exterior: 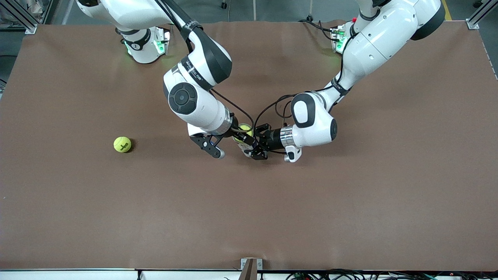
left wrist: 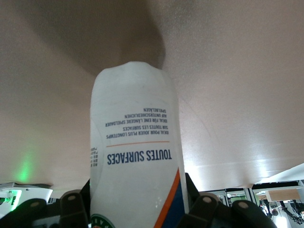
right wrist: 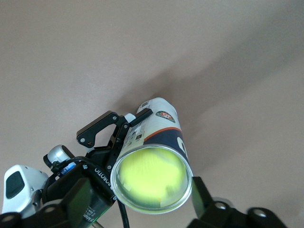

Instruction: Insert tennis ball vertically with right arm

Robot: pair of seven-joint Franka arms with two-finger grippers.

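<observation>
A white tennis ball can [exterior: 242, 144] stands upright mid-table, mouth up, with my left gripper [exterior: 260, 151] shut on its side. In the left wrist view the can [left wrist: 135, 142] fills the space between the left gripper's [left wrist: 137, 209] fingers. A yellow tennis ball [exterior: 245, 128] sits in the can's mouth; the right wrist view shows this ball [right wrist: 151, 176] inside the clear rim of the can [right wrist: 164, 124]. My right gripper [right wrist: 145, 204] hangs over the mouth, open, with one finger at each side of the rim and neither touching the ball.
A second tennis ball [exterior: 122, 144] lies on the brown table [exterior: 350, 202] toward the left side. Both arms crowd the table's middle around the can.
</observation>
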